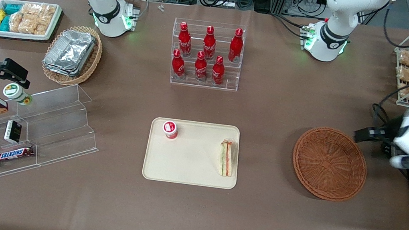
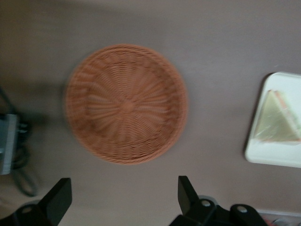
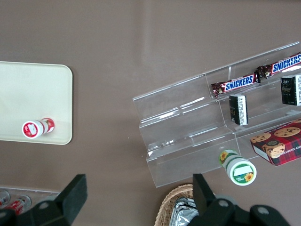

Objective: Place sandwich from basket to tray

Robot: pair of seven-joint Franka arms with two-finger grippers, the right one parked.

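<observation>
sandwich (image 1: 227, 158): standing on its edge on the tray (image 1: 188, 169), at the rim nearest the basket (image 1: 329, 163), long axis running toward and away from the front camera
basket: nothing seen in it, well apart from the tray, toward the working arm's end
gripper (image 2: 123, 197): held above the table just beside the basket, fingers spread apart, nothing between them
key relation: the sandwich is found past the basket from the gripper, toward the tray
stage: placement judged done
</observation>
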